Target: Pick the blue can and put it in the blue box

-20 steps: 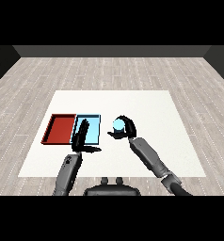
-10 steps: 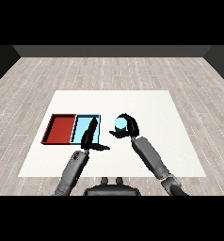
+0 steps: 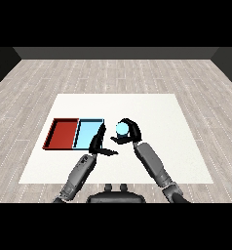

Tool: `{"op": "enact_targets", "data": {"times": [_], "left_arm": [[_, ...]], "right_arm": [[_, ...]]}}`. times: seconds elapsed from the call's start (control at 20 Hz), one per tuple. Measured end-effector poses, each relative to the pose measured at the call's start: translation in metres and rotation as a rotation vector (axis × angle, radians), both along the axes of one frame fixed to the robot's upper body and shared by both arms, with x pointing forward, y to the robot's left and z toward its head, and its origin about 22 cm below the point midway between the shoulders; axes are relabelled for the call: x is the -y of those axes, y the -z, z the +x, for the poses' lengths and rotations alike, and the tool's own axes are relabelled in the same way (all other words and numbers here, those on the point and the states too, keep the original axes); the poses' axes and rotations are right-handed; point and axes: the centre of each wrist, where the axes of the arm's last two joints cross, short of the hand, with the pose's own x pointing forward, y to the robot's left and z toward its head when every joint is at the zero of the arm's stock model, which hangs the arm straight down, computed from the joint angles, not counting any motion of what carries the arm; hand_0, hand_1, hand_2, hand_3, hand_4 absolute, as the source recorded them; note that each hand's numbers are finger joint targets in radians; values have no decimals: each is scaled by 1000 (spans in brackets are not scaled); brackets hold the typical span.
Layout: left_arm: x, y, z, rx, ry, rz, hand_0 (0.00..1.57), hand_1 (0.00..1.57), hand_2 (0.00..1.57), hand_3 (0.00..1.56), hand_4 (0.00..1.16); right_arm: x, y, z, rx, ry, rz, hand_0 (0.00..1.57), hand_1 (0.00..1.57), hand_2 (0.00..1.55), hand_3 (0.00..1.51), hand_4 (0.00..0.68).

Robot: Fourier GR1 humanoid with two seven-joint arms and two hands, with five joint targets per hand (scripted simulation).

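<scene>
Both hands are seen closer to each other than a second earlier: the right hand (image 3: pixel 129 133), curled round the blue can (image 3: pixel 122 129), has been carried a little leftward and is now held just to the right of the light blue tray, above the white table (image 3: pixel 176 127). The left hand (image 3: pixel 98 144), with straight fingers and nothing held, is placed at the tray's right edge. The left hand is judged to be coming to take over the can, and the red tray (image 3: pixel 63 134), touching the blue tray's left side, is not concerned.
</scene>
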Motion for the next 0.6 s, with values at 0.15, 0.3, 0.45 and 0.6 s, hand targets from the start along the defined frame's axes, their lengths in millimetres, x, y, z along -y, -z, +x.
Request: {"op": "enact_targets", "data": {"times": [0.15,0.3,0.45,0.6], "left_arm": [[7,3,3,-17,1,14,0,0,0,0,0],[17,6,1,-29,9,18,0,0,0,0,0],[21,3,8,-27,13,22,0,0,0,0,0],[26,2,9,-35,16,22,0,0,0,0,0]], "right_arm": [[-1,-5,-3,8,-13,5,1399,1399,1443,1405,679],[-7,-9,-2,18,-24,6,1394,1394,1453,1415,680],[-11,-10,-4,19,-40,8,1397,1397,1450,1411,677],[-15,-12,-9,23,-53,9,1393,1393,1435,1399,656]]}}
